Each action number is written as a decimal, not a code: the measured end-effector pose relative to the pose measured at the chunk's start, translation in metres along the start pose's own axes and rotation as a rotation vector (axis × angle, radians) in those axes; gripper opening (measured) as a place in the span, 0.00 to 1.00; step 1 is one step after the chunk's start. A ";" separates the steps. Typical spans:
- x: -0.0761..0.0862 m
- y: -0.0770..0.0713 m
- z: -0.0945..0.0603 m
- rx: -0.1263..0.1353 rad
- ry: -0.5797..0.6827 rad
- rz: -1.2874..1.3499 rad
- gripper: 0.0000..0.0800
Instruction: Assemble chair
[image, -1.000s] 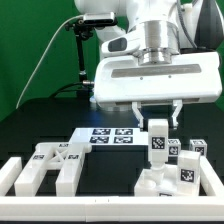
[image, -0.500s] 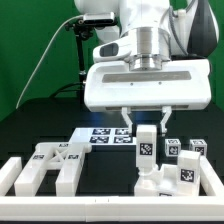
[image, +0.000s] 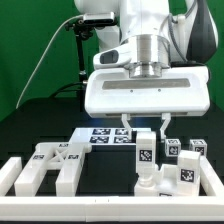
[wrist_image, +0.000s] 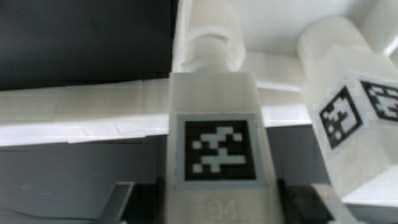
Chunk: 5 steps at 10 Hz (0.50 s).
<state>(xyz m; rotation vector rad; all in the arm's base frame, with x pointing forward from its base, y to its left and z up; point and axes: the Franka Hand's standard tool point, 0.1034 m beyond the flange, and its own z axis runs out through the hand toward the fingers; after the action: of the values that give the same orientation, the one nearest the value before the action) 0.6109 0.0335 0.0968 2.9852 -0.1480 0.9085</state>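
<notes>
- Tool (image: 146, 127) clenched on an upright tagged bar (image: 146, 152), one chair part.
- Bar stands over a cluster (image: 162, 183) of joined parts at 5 o'clock of the exterior view; insertion looks unfinished.
- Loose parts (image: 50, 166) at 8 o'clock lie unjoined: most assembly is left.

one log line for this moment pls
gripper: shut on bar | bar: upright, tagged, above block at exterior view's right | contact: unclear
</notes>
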 end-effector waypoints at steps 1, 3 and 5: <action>-0.003 -0.001 0.002 -0.001 -0.004 -0.002 0.36; -0.006 -0.003 0.004 0.001 -0.009 -0.006 0.36; -0.010 -0.002 0.008 -0.001 -0.016 -0.007 0.36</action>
<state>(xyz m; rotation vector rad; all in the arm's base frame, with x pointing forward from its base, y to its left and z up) 0.6070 0.0363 0.0848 2.9903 -0.1376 0.8837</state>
